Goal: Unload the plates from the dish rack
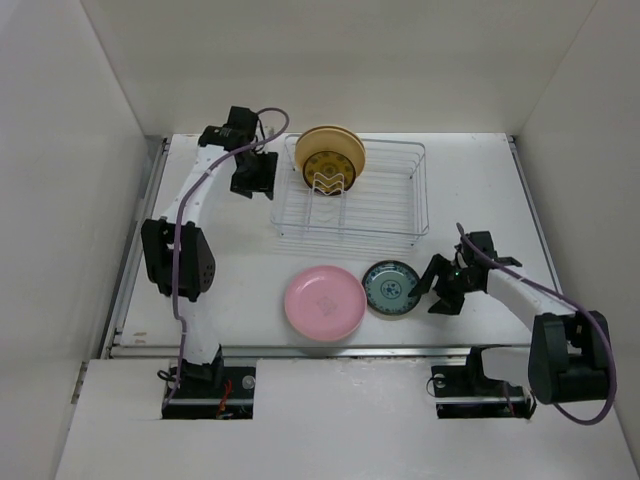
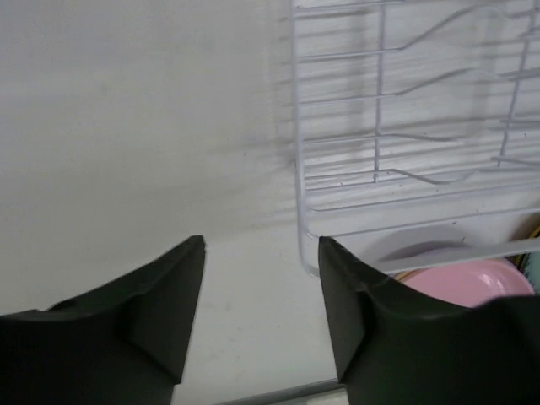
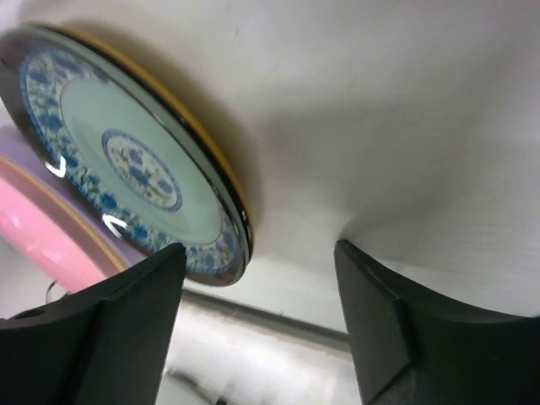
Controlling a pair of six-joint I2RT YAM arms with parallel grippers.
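- At the far left of the white table (image 1: 480, 190), the left gripper (image 1: 255, 186) (image 2: 261, 253) hangs spread and empty beside the silver-white wire dish rack (image 1: 385, 212) (image 2: 337, 181)
- Round yellow-tan plates (image 1: 330, 152) stand upright in its back-left corner
- In front lie a round pink plate (image 1: 323, 302) (image 2: 472, 283) and a smaller blue-patterned plate (image 1: 390, 288) (image 3: 126, 160)
- Just beside that, the right gripper (image 1: 438, 284) (image 3: 260, 249) is spread, empty

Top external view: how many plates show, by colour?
Yellow-tan plates, standing in the dish rack: at least 2
Pink plate, on the table: 1
Blue-patterned plate, on the table: 1
Total: at least 4 showing; any hidden behind or beneath cannot be counted.
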